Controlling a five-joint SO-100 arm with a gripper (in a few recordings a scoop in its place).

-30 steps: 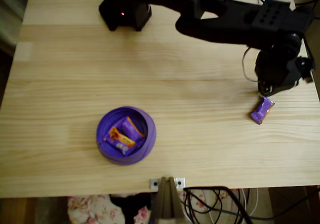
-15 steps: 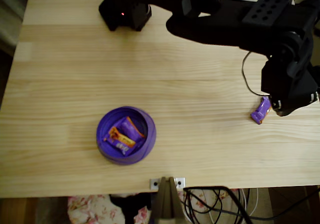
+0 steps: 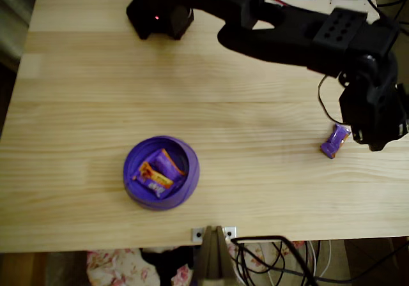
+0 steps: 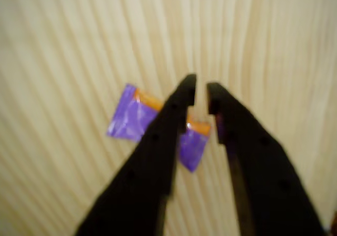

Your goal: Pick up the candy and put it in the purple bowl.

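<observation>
Gripper (image 4: pixel 200 95): jaws a narrow gap apart, above candy (image 4: pixel 134 121), holding nothing.
Candy: right edge, overhead (image 3: pixel 334 141).
Bowl (image 3: pixel 131 173): lower centre-left, holding wrapped candies.

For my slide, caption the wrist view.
Black jaws, barely parted, hover above a shiny purple orange-ended wrapped candy lying on the pale wooden table.

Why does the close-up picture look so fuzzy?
Wrist view: the camera sits very near, so the gripper and the candy are soft and blurry, the wood grain smeared. Overhead view: sharper, with the candy and bowl crisp and evenly lit.
</observation>
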